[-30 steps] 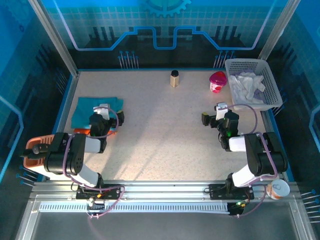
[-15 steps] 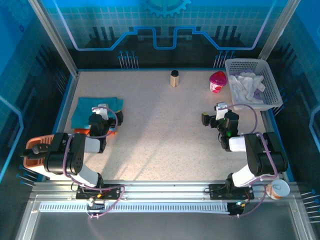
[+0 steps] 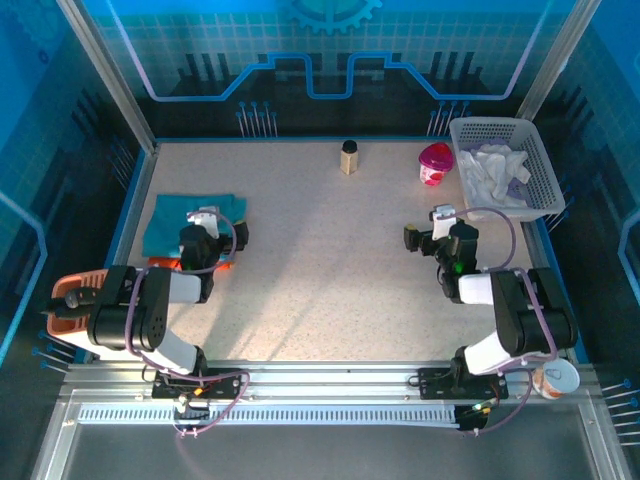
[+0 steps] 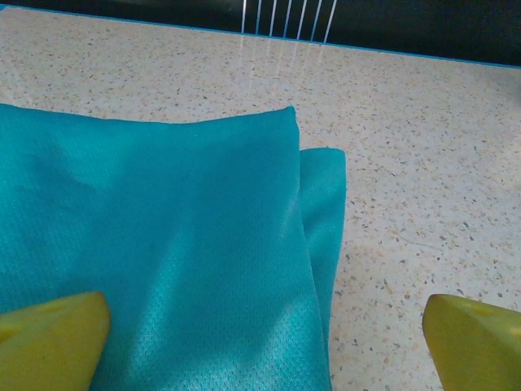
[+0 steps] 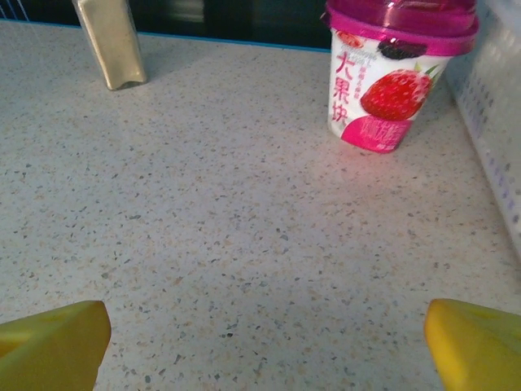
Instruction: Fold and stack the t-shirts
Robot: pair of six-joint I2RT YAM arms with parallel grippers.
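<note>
A folded teal t-shirt (image 3: 180, 222) lies at the table's left; up close its doubled edge (image 4: 179, 244) runs between my left fingers. A sliver of orange t-shirt (image 3: 164, 263) peeks out beside the left wrist. The white t-shirt (image 3: 493, 170) is bunched inside the mesh basket. My left gripper (image 3: 206, 224) hovers low over the teal cloth's near right part, open (image 4: 260, 350), with nothing pinched. At the right, my right gripper (image 3: 432, 226) is open (image 5: 264, 346) over bare table, holding nothing.
The white basket (image 3: 548, 200) stands at the back right, its wall (image 5: 501, 122) close to the right gripper's line. A pink-lidded strawberry cup (image 3: 434, 163) (image 5: 395, 77) and a small brown bottle (image 3: 348, 157) (image 5: 110, 45) stand at the back.
</note>
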